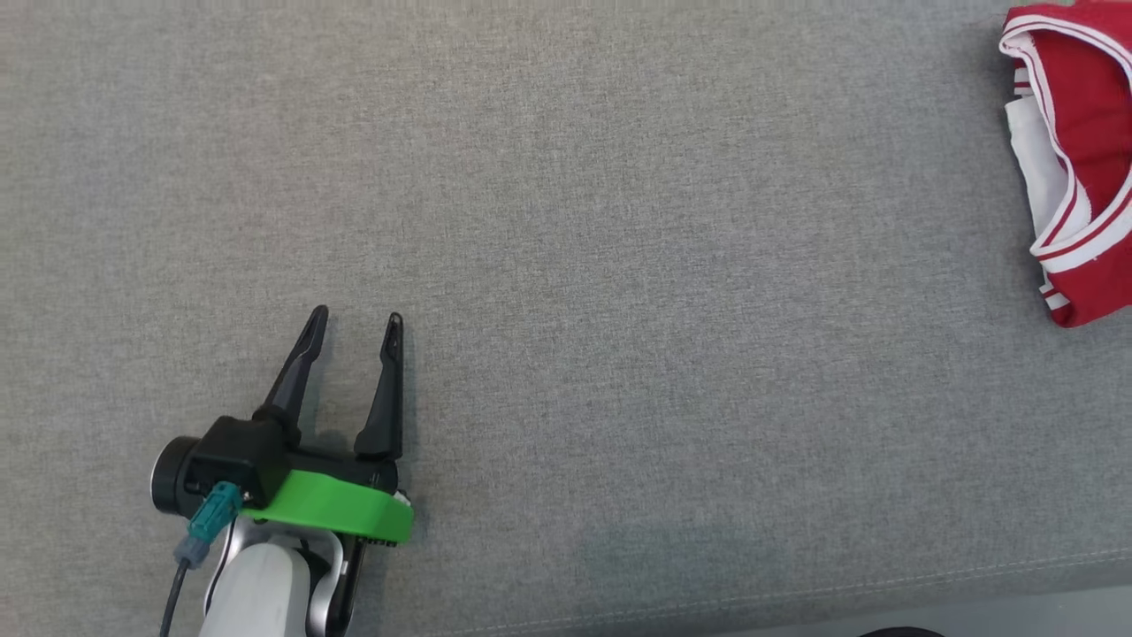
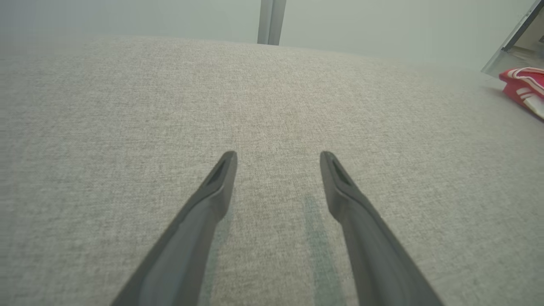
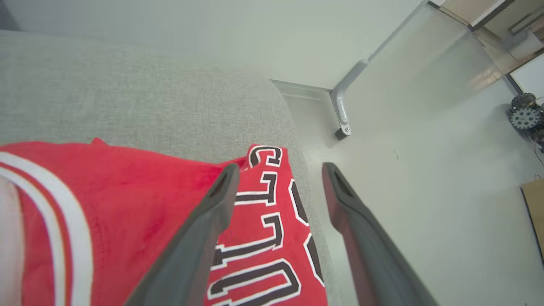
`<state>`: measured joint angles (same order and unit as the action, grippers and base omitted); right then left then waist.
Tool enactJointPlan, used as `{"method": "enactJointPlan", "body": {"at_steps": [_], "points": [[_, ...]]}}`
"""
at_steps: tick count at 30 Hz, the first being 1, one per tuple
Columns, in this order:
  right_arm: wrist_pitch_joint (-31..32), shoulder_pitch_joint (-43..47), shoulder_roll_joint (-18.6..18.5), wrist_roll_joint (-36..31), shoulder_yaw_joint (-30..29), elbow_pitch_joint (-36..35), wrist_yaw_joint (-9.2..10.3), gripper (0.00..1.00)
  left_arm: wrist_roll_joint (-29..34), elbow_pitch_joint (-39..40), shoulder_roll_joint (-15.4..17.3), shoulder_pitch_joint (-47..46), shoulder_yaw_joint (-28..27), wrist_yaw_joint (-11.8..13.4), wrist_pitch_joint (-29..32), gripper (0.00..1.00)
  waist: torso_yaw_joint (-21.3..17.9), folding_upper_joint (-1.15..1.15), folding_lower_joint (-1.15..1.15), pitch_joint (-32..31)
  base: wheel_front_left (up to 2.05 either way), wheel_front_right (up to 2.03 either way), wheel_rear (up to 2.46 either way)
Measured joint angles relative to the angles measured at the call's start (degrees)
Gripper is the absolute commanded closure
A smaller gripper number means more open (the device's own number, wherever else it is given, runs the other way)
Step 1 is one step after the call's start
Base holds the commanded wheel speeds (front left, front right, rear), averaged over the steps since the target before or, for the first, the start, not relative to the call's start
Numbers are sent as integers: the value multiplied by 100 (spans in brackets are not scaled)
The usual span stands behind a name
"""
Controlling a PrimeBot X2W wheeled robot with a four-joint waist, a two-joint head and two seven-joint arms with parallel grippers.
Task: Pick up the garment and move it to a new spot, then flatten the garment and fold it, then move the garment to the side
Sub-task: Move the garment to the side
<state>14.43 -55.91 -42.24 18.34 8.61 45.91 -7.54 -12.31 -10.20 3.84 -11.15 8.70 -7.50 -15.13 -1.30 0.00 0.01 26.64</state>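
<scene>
Red jersey (image 1: 1092,106) sits at 2 o'clock on the grey cushion (image 1: 619,265). Left gripper (image 1: 356,314) at 7 o'clock, spread, empty. Right gripper (image 3: 279,166) spread too, over the jersey's edge.

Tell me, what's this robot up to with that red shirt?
A two-armed robot is tidying a red jersey on a grey padded surface. The jersey lies in a compact bundle at the surface's far right edge. The right gripper hangs over it, fingers apart, gripping nothing. The left gripper, also open, hovers over bare fabric on the left.
</scene>
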Motion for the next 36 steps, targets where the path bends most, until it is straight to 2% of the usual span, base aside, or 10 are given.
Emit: {"method": "enactJointPlan", "body": {"at_steps": [3, 4, 8, 12, 17, 20, 26, 31, 36], "points": [[-720, 115, 7, 169, 243, -327, 0, 0, -78, -26, -25, 83, -79, 0, 0, 0, -1, 0, 0, -191, 0, 0, 0], [-720, 115, 7, 169, 243, -327, 0, 0, -78, -26, -25, 83, -79, 0, 0, 0, -1, 0, 0, -191, 0, 0, 0], [-1570, 460, 27, 310, 516, -901, -1, 0, -170, -98, -47, 339, -300, 0, 0, 0, 20, 0, 0, -514, 0, 0, 0], [-2119, 1033, 198, 441, 439, -1469, 0, 0, -235, -191, -70, 627, -505, -1, 0, 0, 49, 0, 0, -875, 0, 0, 0], [-2590, 2309, 482, 407, 108, -2187, -1, 0, -261, -342, -80, 886, -672, -1, 0, 0, 118, 0, 0, -1334, 0, 0, 0], [-2765, 3106, 869, 270, -347, -2542, 0, 0, -243, -412, -87, 977, -712, -1, 0, 0, 184, 0, -1, -1587, 0, 0, 0], [-2906, 4404, 2056, -403, -1304, -2896, -1, 0, -221, -547, -90, 1079, -773, -1, 0, 0, 347, 0, -1, -1990, 0, 0, 0], [-2941, 4880, 2880, -1114, -1693, -2939, 0, 0, -156, -661, -74, 1109, -801, -1, 0, 0, 439, 0, -1, -2215, 0, 0, 0], [-2942, 5422, 3435, -1561, -1826, -3058, 0, 0, -107, -737, -71, 1266, -843, -1, 0, 0, 467, 0, -1, -2468, 0, 0, 0]]}}
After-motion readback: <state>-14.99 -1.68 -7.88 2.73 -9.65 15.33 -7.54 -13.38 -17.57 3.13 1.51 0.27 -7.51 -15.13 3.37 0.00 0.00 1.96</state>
